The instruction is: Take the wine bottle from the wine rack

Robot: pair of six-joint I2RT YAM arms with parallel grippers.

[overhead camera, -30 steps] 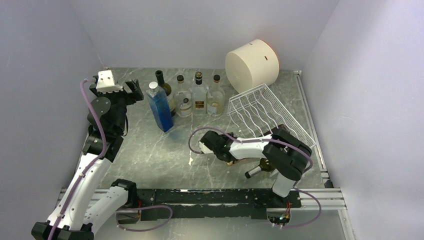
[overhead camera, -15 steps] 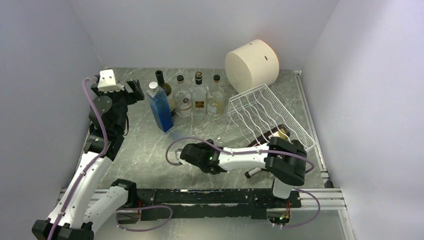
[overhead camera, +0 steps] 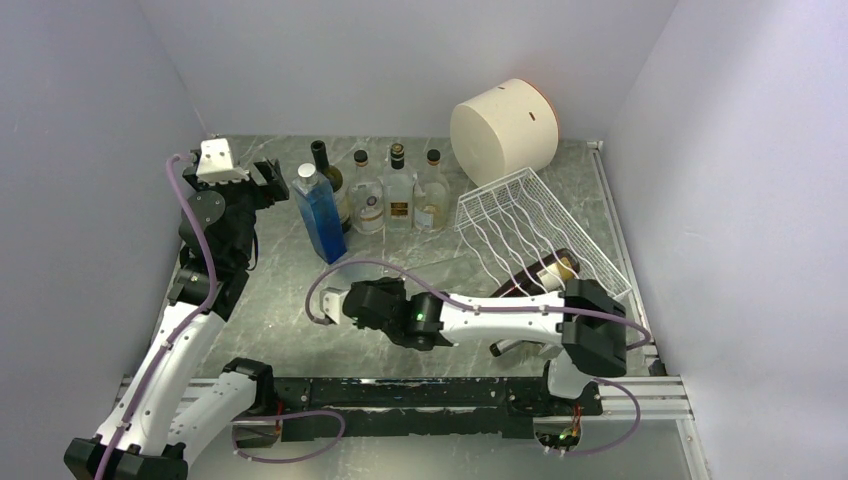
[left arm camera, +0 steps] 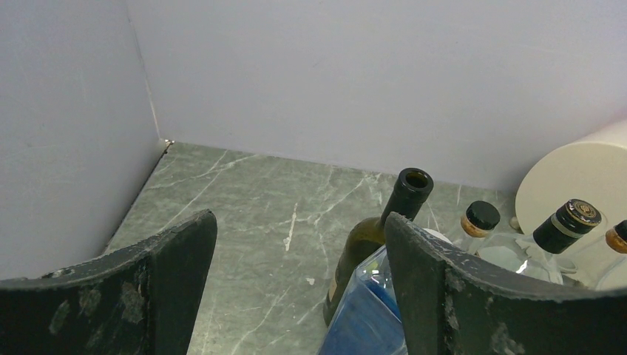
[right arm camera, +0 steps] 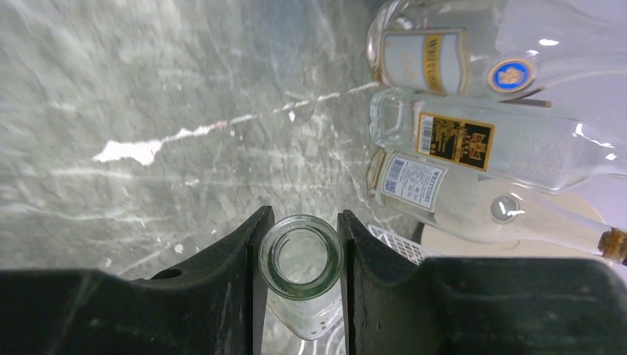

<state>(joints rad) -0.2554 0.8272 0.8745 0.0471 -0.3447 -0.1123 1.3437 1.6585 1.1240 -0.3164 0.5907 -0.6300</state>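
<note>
**Wine Bottle Held by the Neck, Still Near the Rack**

The wine bottle (right arm camera: 302, 285), of clear glass, is gripped at the neck by the right gripper (right arm camera: 302, 224). Both fingers are pressed against the glass beside the open mouth. The neck is judged to be chosen because it is narrow enough for the finger span, and the lip offers a stop against sliding.

In the overhead view the right arm is stretched leftward across the table (overhead camera: 290, 265). The wine bottle is placed with its body still reaching back to the wine rack's near left edge, over bare marble near the middle. Its body is hard to make out from above.

The wine rack is seen tilted at the right side, just in front of a cream cylinder (overhead camera: 503, 125). A dark bottle (overhead camera: 548, 272) is seen lying at its near edge. Whether it rests on the wire or on the table cannot be told.

The left gripper (left arm camera: 299, 222) is spread wide and holds nothing. It is positioned raised at the rear left, beside a blue bottle (overhead camera: 322, 213), presumably so that the carry path is unobstructed.

The removal is judged to be nearly done, with the set-down to follow. A low, slow release is called for, since a row of standing bottles (overhead camera: 398, 190) is near and the glass is likely to tip or roll.
</note>
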